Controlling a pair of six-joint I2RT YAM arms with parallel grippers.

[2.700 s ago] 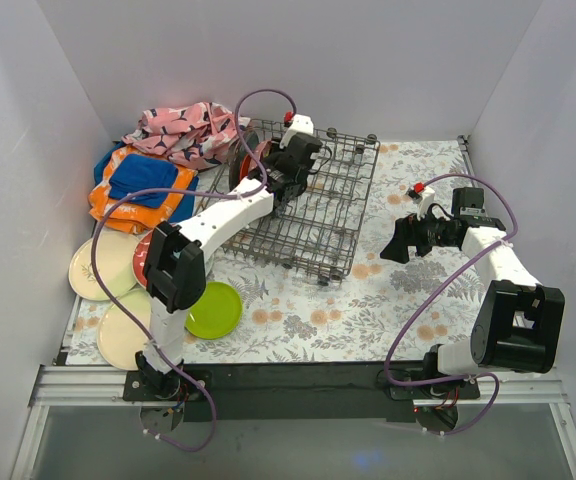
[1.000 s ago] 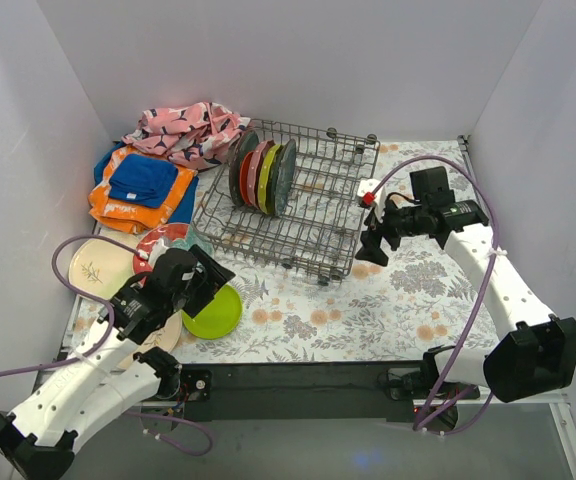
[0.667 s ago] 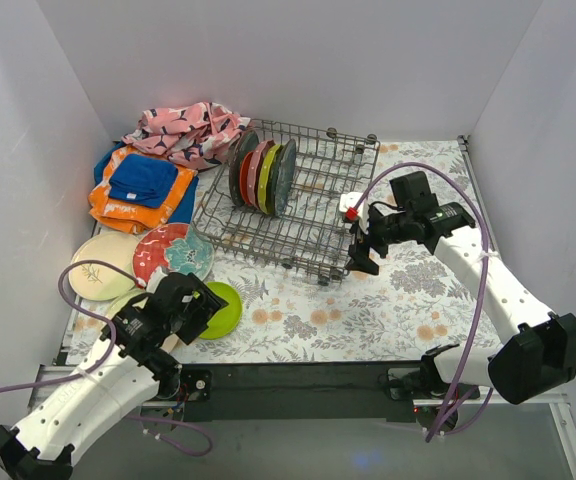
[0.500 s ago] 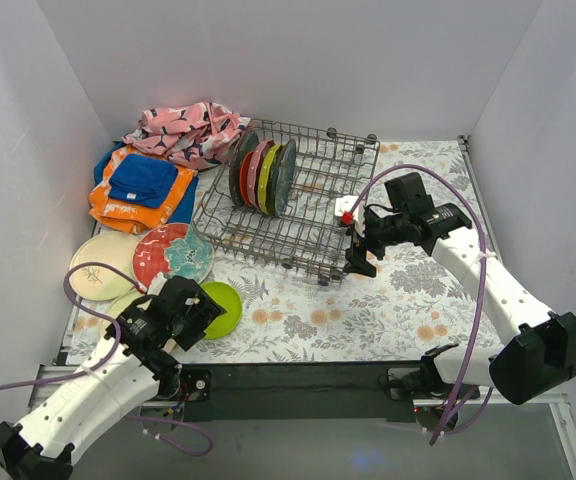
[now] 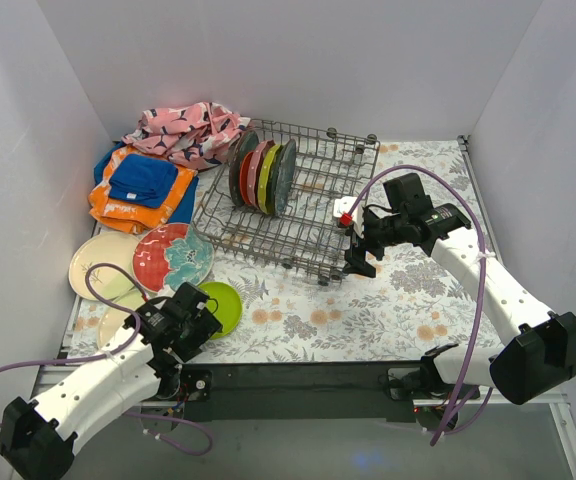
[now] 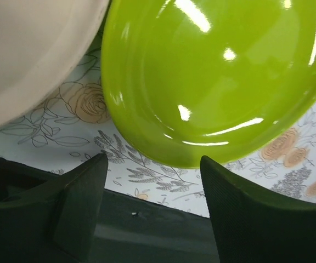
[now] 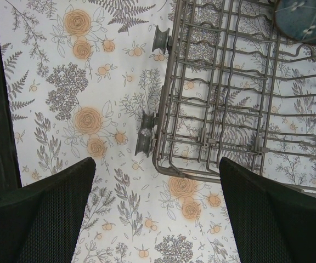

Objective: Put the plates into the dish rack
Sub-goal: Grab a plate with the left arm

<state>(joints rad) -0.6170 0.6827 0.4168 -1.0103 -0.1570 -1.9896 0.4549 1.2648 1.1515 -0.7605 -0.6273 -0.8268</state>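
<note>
The bench (image 5: 408,300) wears a white sheet printed with orange flowers and grey ferns. Toward its back stands a dark grey wire dish rack (image 5: 320,215). At the left front, flat, lie a round lime green plate (image 5: 224,305), a red plate with a teal flower (image 5: 173,255) and a cream plate with a sprig (image 5: 96,262). In the back left corner sit folded orange and blue cloths (image 5: 118,205) and a crumpled pink patterned cloth (image 5: 183,130).

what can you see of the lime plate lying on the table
The lime plate is round, glossy and plain, ceramic by its look, with a shallow well and raised rim. It lies flat, face up, on the floral cover near the front left. A cream plate lies right beside it. The left gripper hovers open at its near edge, not gripping it.
</note>
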